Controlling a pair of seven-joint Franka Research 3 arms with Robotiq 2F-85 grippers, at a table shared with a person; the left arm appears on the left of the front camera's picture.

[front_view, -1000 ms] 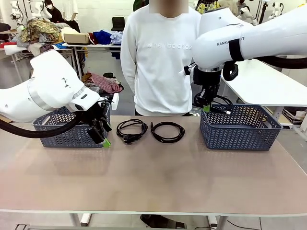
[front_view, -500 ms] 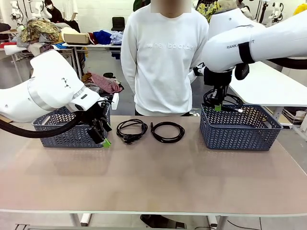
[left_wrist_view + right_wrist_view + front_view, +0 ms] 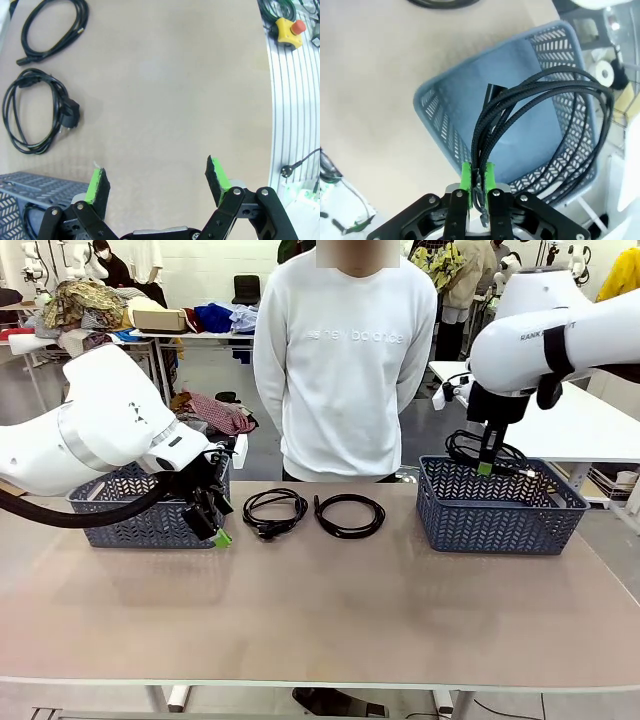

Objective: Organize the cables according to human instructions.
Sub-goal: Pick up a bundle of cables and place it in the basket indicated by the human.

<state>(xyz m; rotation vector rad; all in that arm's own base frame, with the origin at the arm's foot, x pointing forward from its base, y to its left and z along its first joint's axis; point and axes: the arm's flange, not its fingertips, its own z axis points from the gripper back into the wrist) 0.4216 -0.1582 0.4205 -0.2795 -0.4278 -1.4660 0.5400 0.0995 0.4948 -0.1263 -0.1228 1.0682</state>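
Here the right claw (image 3: 477,172) pinches a coiled cable (image 3: 484,135), the basket (image 3: 440,127) below it; the left claw (image 3: 157,181) gapes empty, well above the surface (image 3: 165,90).

Bright workroom with a white back wall (image 3: 200,265) and grey floor (image 3: 200,370). Tables (image 3: 190,337) heaped with clothes (image 3: 85,302) stand far left. A white table (image 3: 590,430) stands right.

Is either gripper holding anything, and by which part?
The right gripper pinches a coiled black cable by a bunched stretch of its loop, over the right basket. The left gripper is open, empty.
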